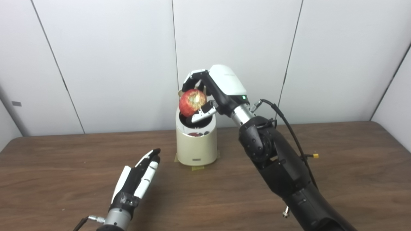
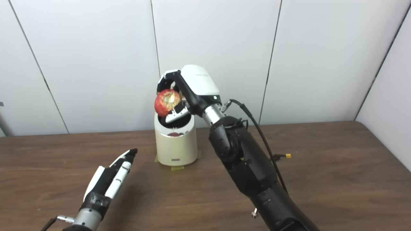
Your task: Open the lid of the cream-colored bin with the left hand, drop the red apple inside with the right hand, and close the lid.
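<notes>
1. Left hand [image 1: 136, 181]: held above the front-left part of the wooden surface [image 1: 64, 166], fingers straight and side by side, grasping nothing, tips aimed toward the bin and well short of it.
2. Cream-colored bin [image 1: 196, 144]: stands upright near the middle of the surface's far edge, on tape patches showing at its base; the lid [image 1: 181, 93] is swung up behind the mouth, mostly hidden by the apple, and the dark opening is exposed, with something red and dark visible inside.
3. Red apple [image 1: 192, 102]: held in the air directly above the bin's mouth.
4. Right hand [image 1: 208, 93]: fingers curl over the apple and the thumb presses from beneath, clamping it; the arm rises from the front-right edge.
</notes>
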`<state>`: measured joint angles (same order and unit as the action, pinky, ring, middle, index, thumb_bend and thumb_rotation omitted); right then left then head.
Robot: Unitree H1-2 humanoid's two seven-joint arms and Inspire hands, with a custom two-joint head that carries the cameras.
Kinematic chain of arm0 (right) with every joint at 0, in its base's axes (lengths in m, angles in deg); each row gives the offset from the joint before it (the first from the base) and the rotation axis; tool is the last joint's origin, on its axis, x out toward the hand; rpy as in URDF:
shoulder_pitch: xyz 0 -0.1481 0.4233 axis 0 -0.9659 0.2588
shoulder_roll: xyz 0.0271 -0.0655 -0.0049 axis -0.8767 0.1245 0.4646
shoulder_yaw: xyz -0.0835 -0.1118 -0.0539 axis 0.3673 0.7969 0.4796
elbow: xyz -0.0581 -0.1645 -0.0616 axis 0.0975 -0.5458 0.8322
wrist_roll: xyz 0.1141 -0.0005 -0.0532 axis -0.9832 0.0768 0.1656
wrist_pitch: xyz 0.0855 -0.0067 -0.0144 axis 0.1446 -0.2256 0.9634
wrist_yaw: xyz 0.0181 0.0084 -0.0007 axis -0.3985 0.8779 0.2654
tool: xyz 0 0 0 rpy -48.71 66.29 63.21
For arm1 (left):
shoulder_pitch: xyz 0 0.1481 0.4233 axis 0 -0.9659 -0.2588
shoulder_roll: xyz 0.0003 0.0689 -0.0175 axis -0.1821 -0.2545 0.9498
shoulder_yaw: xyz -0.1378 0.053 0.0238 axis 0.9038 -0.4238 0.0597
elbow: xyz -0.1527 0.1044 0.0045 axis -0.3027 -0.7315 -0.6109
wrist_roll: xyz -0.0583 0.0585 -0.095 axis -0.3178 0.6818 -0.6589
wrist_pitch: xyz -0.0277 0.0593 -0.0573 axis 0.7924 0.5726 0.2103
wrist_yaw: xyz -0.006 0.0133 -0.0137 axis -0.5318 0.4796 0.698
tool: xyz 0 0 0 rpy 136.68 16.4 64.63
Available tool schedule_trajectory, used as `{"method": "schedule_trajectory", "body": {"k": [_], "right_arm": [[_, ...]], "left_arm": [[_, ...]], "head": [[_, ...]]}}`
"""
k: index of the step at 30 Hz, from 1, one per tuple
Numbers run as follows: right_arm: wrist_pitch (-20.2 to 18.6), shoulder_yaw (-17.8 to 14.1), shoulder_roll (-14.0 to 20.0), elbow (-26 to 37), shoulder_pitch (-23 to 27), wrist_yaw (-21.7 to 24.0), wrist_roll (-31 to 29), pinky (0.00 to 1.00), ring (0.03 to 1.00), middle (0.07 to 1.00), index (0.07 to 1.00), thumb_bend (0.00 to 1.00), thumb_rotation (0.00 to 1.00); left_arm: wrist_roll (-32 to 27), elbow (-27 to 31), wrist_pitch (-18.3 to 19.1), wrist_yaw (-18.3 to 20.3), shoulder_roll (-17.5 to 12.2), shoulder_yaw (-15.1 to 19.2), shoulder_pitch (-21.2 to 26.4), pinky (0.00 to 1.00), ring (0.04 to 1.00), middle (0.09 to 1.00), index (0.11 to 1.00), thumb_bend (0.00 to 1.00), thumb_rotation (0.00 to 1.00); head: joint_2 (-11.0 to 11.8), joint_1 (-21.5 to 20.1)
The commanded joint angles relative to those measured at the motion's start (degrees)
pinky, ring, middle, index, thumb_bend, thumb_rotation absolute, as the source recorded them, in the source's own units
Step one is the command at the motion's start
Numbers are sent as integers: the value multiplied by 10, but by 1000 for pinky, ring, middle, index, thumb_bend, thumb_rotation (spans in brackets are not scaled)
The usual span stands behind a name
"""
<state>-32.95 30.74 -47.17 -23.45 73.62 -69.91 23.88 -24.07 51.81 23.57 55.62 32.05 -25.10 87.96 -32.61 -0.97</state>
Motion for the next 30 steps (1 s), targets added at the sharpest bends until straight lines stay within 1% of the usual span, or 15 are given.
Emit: {"method": "schedule_trajectory", "body": {"k": [1, 4, 6, 8, 12, 14, 16, 18, 24, 30], "right_arm": [[13, -3, 4, 4, 39, -19, 4, 315, 388, 503, 495, 497, 0], [23, -5, 6, -23, 46, -30, 0, 322, 386, 501, 493, 498, 0], [29, -8, 6, -43, 51, -38, -6, 324, 387, 499, 494, 498, 0], [23, -12, 4, -55, 54, -39, -11, 320, 388, 499, 496, 498, 0], [19, -13, 2, -76, 60, -44, -16, 312, 390, 499, 500, 497, 0], [18, -14, 1, -86, 64, -47, -19, 311, 391, 497, 502, 497, 0], [23, -15, 0, -99, 67, -57, -22, 308, 391, 494, 504, 497, 0], [28, -15, -2, -112, 69, -72, -23, 306, 391, 494, 507, 497, 0], [42, -10, -5, -141, 72, -114, -25, 311, 396, 501, 507, 497, 0], [48, -4, -4, -143, 75, -120, -24, 315, 395, 500, 514, 497, 0]], "left_arm": [[4, 10, -17, -14, 5, 2, 14, 945, 955, 947, 925, 464, 973], [7, 12, -10, -17, 7, -1, 16, 928, 944, 939, 921, 473, 962], [7, 14, -8, -18, 9, -2, 16, 940, 951, 941, 922, 467, 956], [9, 18, -2, -18, 9, -3, 17, 947, 956, 943, 924, 462, 955], [10, 16, -10, -18, 7, -3, 17, 956, 963, 950, 924, 450, 960], [8, 17, -3, -18, 10, 0, 18, 970, 966, 950, 922, 457, 956], [8, 18, 1, -18, 12, 2, 18, 971, 960, 939, 917, 468, 940], [8, 20, 3, -17, 12, 2, 18, 966, 955, 935, 918, 462, 961], [7, 22, 3, -15, 13, 2, 17, 934, 940, 933, 918, 472, 986], [12, 21, -2, -18, 12, 1, 18, 914, 932, 928, 915, 453, 996]], "head": [[0, 1], [0, 1], [-2, 3], [-3, 3], [-3, 3], [-6, 2], [-7, 1], [-9, 1], [-11, 4], [-13, 3]]}}
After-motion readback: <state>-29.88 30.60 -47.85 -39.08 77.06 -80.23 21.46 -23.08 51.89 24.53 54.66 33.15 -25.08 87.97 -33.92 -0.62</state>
